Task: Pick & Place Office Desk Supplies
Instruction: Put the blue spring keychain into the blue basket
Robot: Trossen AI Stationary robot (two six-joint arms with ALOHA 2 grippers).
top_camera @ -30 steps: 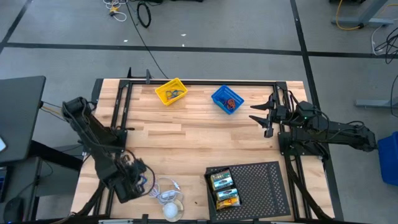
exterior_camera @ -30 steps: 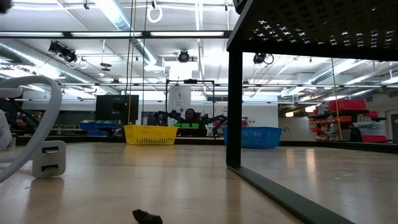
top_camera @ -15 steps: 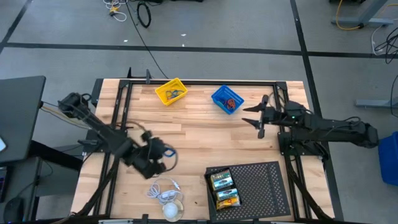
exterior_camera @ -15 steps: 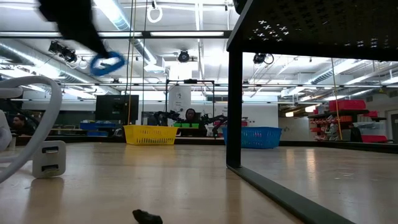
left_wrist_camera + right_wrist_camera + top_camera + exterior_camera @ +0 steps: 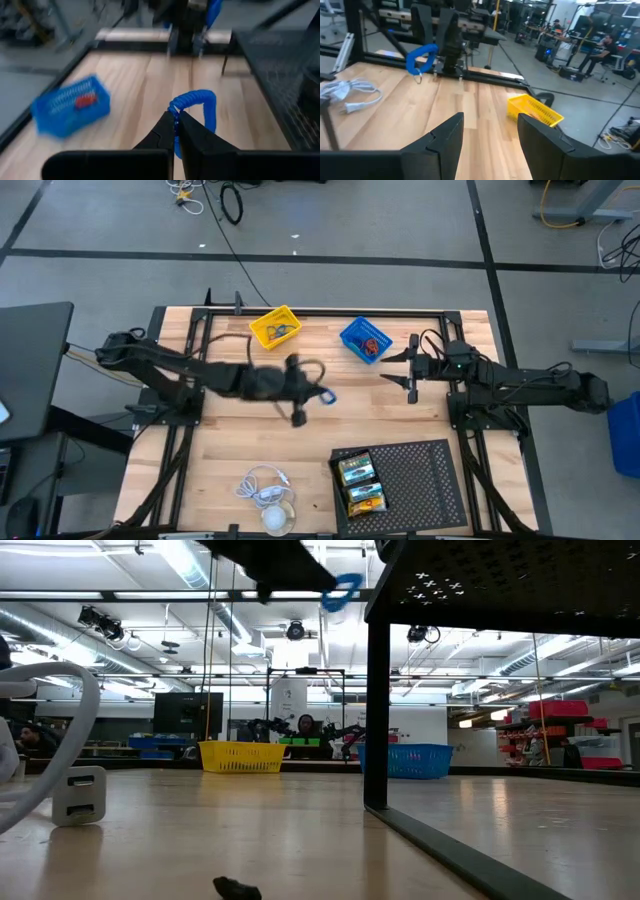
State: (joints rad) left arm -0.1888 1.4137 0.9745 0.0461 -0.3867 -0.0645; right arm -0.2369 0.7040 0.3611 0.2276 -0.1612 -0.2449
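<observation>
Swinging fast, the left gripper (image 5: 312, 393) has gone from the near-left corner of the table (image 5: 250, 440), by the white cable (image 5: 262, 486), up to mid-table, and now hangs in the air short of the blue basket (image 5: 365, 340). Its jaws are pressed together, pinching a blue loop (image 5: 196, 107) well clear of the wood; from overhead the loop (image 5: 326, 396) is only a blue smear at the arm's blurred tip. At table height just the arm's dark underside and the loop (image 5: 343, 590) show, cut off by the upper edge. Over to the right gripper (image 5: 411, 375): it has crept in from the table's right edge and hovers just right of the blue basket, jaws spread, nothing between them. Its own camera looks across the wood to the loop (image 5: 421, 57), the left arm behind it, and the yellow basket (image 5: 536, 111). Both baskets hold small things, a red one in the blue basket (image 5: 70, 102), too small to name. Near of the blue basket sits the black perforated tray (image 5: 420, 475), two crayon boxes (image 5: 360, 484) at its left end, labels unreadable. A small dark scrap (image 5: 236, 888) lies on the wood right before the low camera; I can't tell what it is.
</observation>
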